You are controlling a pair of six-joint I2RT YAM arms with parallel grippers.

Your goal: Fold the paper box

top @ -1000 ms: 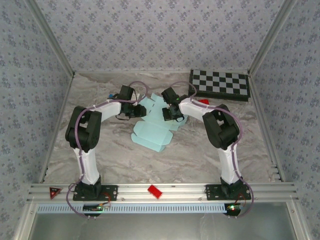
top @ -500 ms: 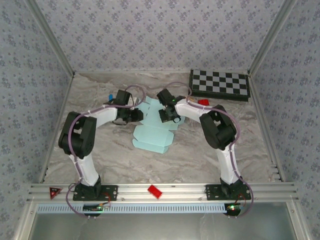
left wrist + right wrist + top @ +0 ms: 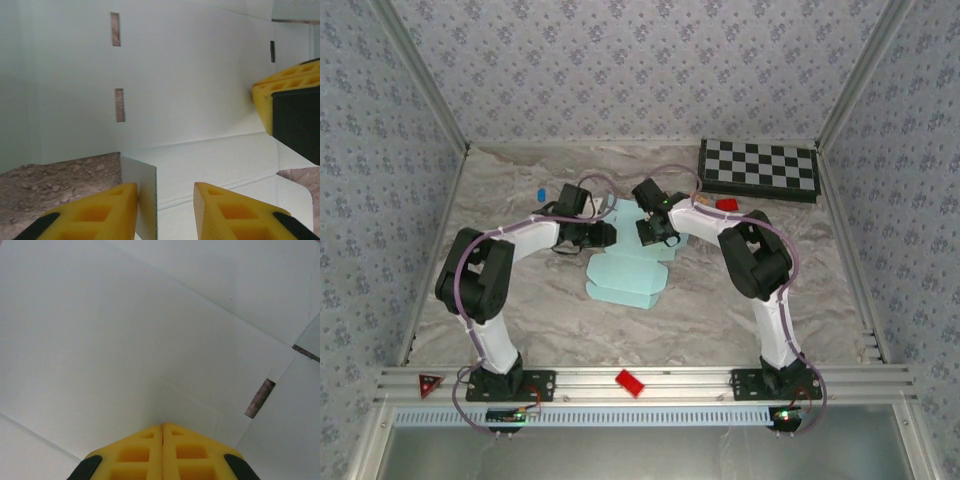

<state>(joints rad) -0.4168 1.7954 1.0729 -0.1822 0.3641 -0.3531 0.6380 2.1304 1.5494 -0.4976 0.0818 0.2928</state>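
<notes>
Left wrist: my left hand (image 3: 165, 202) is open, straddling a raised flap (image 3: 142, 195) of the paper box (image 3: 190, 75), probably to crease it upright. My right hand (image 3: 162, 429) is closed, tips down on the sheet, likely pinning it mid-tabletop (image 3: 60, 175) against sliding.

Top camera: above and behind me, looking down over the whole table (image 3: 570, 320); my wrist cameras: very near, facing the paper box (image 3: 625, 280) (image 3: 200, 75) (image 3: 125, 340); all three share it.

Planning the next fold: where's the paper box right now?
Top view: the paper box lies mid-table, its far end between the left end effector and right end effector, near-left of the chessboard.
</notes>
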